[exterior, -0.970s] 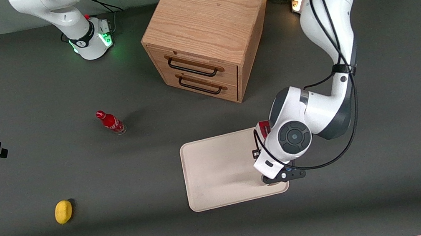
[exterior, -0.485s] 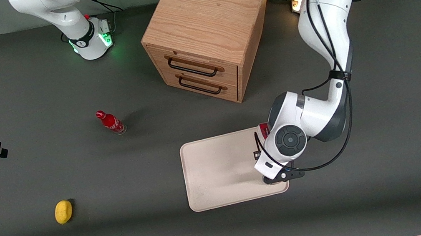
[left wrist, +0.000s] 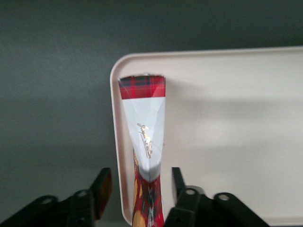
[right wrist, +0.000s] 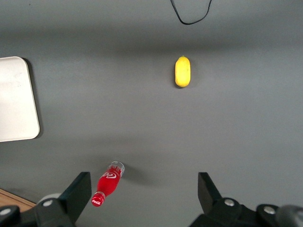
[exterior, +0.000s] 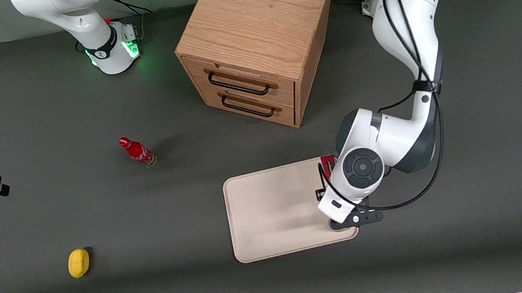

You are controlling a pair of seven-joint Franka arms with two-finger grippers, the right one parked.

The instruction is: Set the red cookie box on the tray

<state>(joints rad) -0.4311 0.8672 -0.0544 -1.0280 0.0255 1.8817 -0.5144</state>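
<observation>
Since the fingers (left wrist: 103, 188) stand apart, one on each side of the box (left wrist: 144, 127) with a gap showing on both sides, the gripper (left wrist: 141, 183) is not clamped on anything. It hangs low over the tray (left wrist: 227, 142), straddling the middle of the box. The box lies flat on the tray, lengthwise just inside one short rim, at the end toward the working arm. In the front view, only a red corner of the box (exterior: 328, 161) shows from under the wrist, in the lower half of the frame, at the tray's (exterior: 271, 208) edge nearer the cabinet (exterior: 257, 37).

The box looks like a light, thin-walled carton: stiff along its length but easy to dent across its broad faces, and its glossy print is likely a little slippery. If it needs shifting, the best hold is probably across the narrow width near mid-length, squeezed gently. It sits close to the rim, so a nudge from a finger could tip it off.
</observation>
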